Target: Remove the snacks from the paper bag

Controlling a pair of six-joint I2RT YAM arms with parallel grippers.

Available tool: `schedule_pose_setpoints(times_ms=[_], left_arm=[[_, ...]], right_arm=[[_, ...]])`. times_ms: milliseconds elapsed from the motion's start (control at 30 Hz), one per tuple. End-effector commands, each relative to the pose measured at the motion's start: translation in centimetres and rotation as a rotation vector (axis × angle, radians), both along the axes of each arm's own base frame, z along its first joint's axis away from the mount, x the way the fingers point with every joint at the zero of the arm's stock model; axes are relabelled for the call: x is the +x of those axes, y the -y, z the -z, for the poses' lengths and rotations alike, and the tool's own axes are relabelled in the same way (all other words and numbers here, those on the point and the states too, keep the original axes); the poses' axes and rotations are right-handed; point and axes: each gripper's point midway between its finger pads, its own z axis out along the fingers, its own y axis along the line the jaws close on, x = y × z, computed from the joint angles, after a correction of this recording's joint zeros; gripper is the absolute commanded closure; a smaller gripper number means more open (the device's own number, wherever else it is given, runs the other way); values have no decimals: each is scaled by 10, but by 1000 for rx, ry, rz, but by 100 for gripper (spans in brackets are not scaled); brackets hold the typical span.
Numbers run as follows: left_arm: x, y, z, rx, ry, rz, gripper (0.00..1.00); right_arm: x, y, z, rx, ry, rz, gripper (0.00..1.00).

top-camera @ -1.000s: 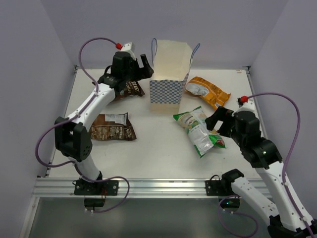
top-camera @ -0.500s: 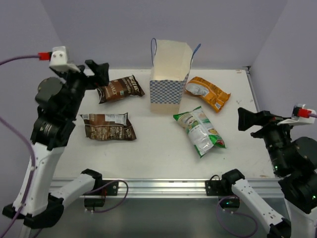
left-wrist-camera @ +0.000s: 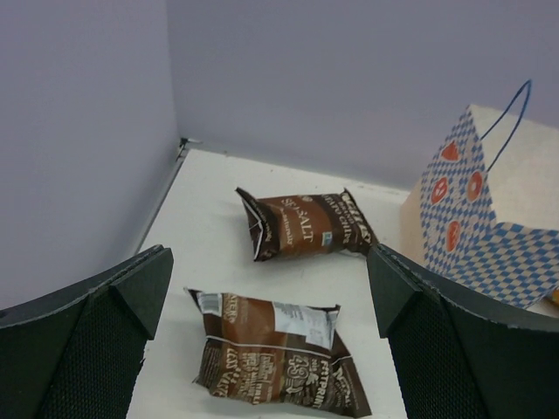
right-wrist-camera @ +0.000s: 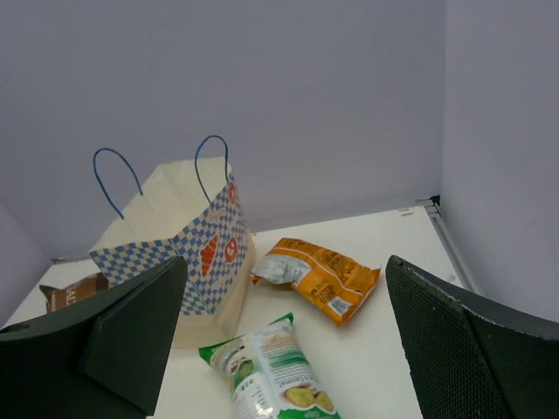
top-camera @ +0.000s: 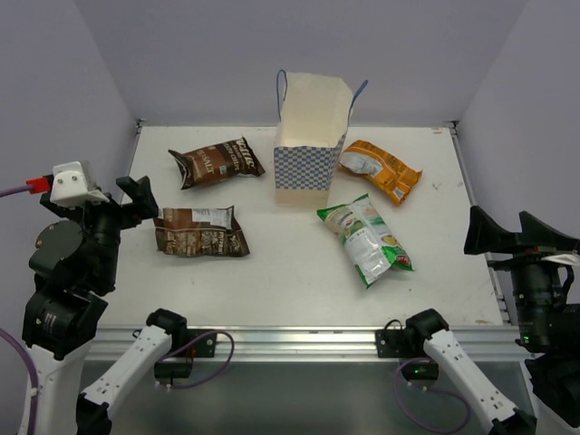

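I see left gripper and right gripper spread wide, holding nothing; four snacks lie outside upright paper bag.

This looks like a robotics lab test cell. A white counter is boxed in by plain lilac walls. An aluminium rail along its near edge carries the bolted bases of two robot arms with trailing purple cables.

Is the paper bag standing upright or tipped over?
Upright: the paper bag stands on its cream base, mouth open upward, with its blue handles raised above the rim.
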Motion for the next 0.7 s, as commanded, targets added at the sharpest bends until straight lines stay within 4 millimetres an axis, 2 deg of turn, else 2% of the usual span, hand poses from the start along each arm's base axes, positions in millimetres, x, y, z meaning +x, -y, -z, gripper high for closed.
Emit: schedule_pose_setpoints(times_ms=[0,167,300,667], left_arm=[[-17,-18,8,52,-56,-65,0],[-26,-22,-1,17,-23,-75,0],[-28,-25,5,-4,-37,-94,0],[-28,-25,10,0,-53,-99,0]], right_arm=[[0,8,-5,-17,31,47,1],[0,8,-12,-33,42,48,1],[2,7,-21,-49,54,47,1],[7,2,-28,-49,71,30,1]])
